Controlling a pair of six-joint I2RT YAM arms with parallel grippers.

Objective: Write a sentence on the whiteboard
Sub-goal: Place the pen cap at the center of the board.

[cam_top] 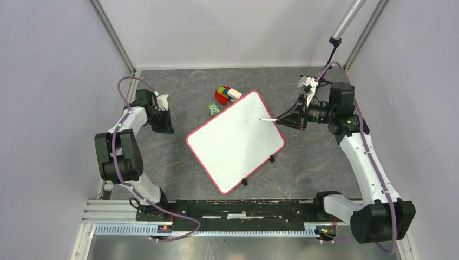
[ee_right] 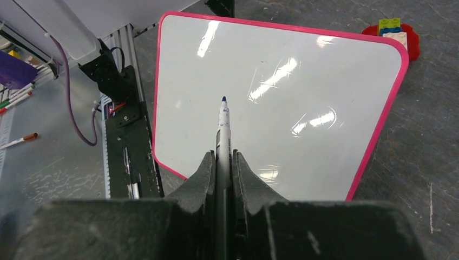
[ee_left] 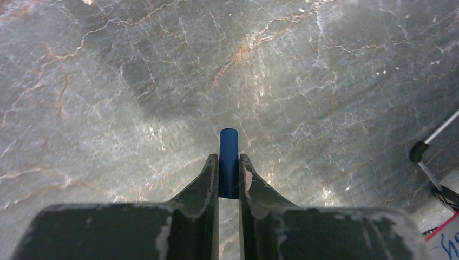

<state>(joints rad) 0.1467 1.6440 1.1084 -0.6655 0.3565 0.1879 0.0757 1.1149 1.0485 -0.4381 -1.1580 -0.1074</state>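
Note:
The whiteboard (cam_top: pixel 233 143) lies tilted on the table, white with a pink-red rim and black clips on its near edge. Its face (ee_right: pixel 281 108) is blank; no blue sentence shows on it. My right gripper (cam_top: pixel 282 120) (ee_right: pixel 222 155) is shut on a marker (ee_right: pixel 223 130), whose blue tip points over the board's right part. I cannot tell if the tip touches. My left gripper (cam_top: pixel 164 125) (ee_left: pixel 229 157) is at the far left, off the board, and shut on a blue marker cap (ee_left: pixel 229 162) above the bare stone table.
Coloured bricks on a red base (cam_top: pixel 227 95) and a green card (cam_top: pixel 213 109) lie just beyond the board's far corner. The arm rail (cam_top: pixel 238 208) runs along the near edge. Loose markers (ee_right: pixel 19 141) lie beyond the rail. A white corner with blue marks (ee_left: pixel 446 241) shows in the left wrist view.

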